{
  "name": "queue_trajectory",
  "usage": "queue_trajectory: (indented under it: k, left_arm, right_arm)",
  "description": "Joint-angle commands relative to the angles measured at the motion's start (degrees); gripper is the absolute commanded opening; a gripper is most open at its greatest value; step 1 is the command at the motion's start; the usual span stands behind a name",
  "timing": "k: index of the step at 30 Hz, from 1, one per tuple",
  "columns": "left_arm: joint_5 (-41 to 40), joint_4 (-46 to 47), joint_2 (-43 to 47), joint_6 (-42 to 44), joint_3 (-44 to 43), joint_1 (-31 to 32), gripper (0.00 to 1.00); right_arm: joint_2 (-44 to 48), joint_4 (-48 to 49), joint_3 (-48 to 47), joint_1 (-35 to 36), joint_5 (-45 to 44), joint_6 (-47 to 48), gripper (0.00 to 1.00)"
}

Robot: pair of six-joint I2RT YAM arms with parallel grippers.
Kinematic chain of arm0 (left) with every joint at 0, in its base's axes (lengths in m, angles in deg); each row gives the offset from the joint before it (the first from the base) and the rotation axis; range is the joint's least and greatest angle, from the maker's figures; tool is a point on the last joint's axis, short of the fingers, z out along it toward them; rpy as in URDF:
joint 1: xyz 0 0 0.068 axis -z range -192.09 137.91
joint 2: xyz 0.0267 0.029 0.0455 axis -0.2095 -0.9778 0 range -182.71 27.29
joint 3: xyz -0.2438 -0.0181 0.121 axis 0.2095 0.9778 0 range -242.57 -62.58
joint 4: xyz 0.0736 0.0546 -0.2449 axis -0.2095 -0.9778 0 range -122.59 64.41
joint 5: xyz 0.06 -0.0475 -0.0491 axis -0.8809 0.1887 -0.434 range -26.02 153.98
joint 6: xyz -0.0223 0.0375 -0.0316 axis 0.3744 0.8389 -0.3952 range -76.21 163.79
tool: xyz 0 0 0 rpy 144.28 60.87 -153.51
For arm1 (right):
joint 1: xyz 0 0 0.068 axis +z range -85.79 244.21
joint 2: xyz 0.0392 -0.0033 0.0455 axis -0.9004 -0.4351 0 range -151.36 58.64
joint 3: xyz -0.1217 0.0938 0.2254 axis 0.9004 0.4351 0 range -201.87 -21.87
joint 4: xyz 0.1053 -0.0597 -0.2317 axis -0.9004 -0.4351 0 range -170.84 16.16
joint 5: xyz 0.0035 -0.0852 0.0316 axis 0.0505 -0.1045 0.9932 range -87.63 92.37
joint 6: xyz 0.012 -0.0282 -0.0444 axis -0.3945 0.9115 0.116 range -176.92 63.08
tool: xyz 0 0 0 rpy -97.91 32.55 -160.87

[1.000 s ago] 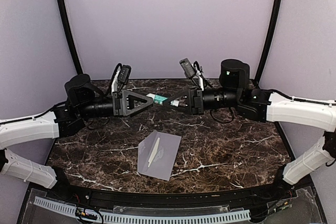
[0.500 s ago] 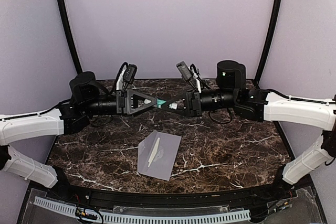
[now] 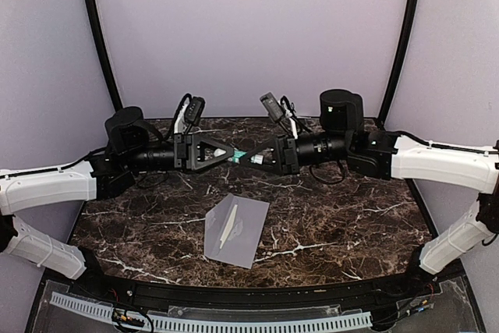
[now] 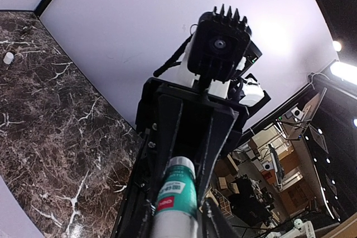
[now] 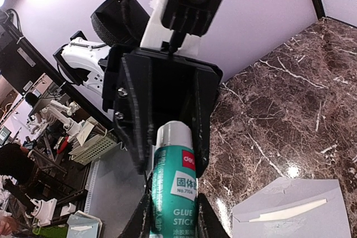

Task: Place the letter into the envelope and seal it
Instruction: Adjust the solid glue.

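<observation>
A green glue stick [image 3: 243, 155] hangs level above the back of the table, between both arms. My right gripper [image 3: 259, 157] is shut on its green body [image 5: 174, 188]. My left gripper [image 3: 231, 154] faces it, fingers closing on either side of the stick's white end [image 4: 174, 224]. The grey-lavender envelope [image 3: 243, 233] lies flat at the table's middle, below and in front of both grippers. A thin cream strip [image 3: 228, 225] runs along it, also in the right wrist view [image 5: 287, 210]; I cannot tell whether this is the letter, which does not show otherwise.
The dark marble table [image 3: 351, 216] is walled by lavender panels with two black curved poles [image 3: 97, 44]. A small white round object [image 4: 8, 58] sits on the marble far from the left wrist. A white slotted cable tray [image 3: 234, 321] runs along the near edge.
My left gripper has moved right onto the stick's free end and its fingers have closed in on it. The right gripper has barely moved with the stick. The envelope has not moved.
</observation>
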Motion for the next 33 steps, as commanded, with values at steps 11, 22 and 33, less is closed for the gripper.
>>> queue_trajectory:
  k: [11, 22, 33]
  left_arm:
    - [1.03, 1.46, 0.33, -0.28, 0.28, -0.09, 0.08]
    - [-2.08, 5.82, 2.01, -1.22, 2.16, -0.09, 0.0]
    - [-3.7, 6.93, 2.55, -1.37, 3.11, -0.1, 0.0]
  right_arm:
    - [-0.71, 1.28, -1.62, -0.15, -1.58, 0.27, 0.17]
    - [0.45, 19.77, 5.88, 0.49, -4.33, -12.07, 0.43]
    - [-2.01, 23.22, 4.89, 2.17, -1.44, -14.33, 0.26]
